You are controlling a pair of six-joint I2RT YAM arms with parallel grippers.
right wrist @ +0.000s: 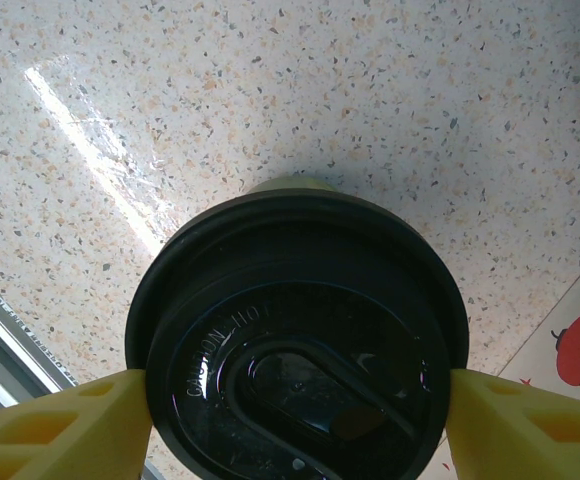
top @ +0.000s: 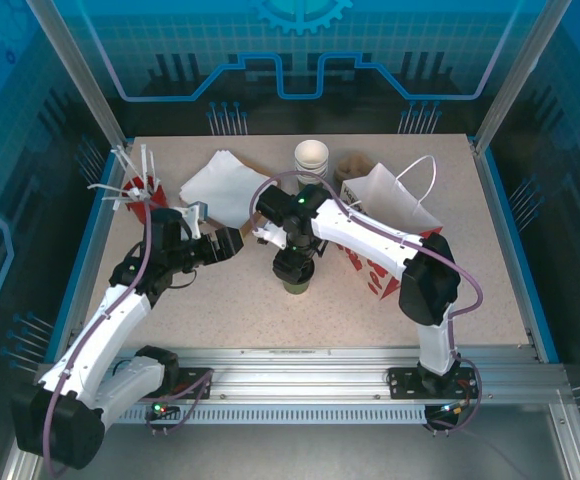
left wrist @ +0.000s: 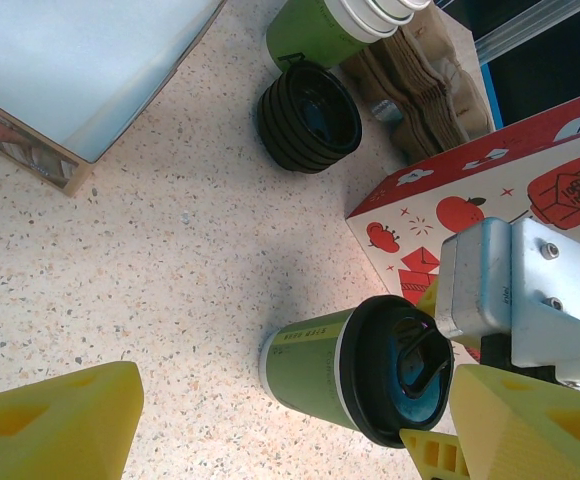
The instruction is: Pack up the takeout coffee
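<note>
the right claw [right wrist: 298, 385] pinches the small green-sided paper takeout coffee cup [right wrist: 300, 290] from above, its two yellow fingers [right wrist: 60, 425] pressed against opposite edges of the cup's round black plastic lid. the cup stands with its base on the speckled tabletop [top: 220, 310] at the centre of the top view, just beside the near corner of the red and white printed gift bag [top: 395, 215] with white cord handles on its right. the left claw [top: 232, 243] hovers to the left of the cup, apart from it, jaws spread wide and holding nothing. at the upper middle of the top view sits a stack of lidless cream-rimmed cups [top: 311, 157], with brown cardboard carriers [top: 353, 163] to its right and a loose stack of black lids [left wrist: 308, 118] close by. white paper sheets [top: 215, 185] lie at upper left.
</note>
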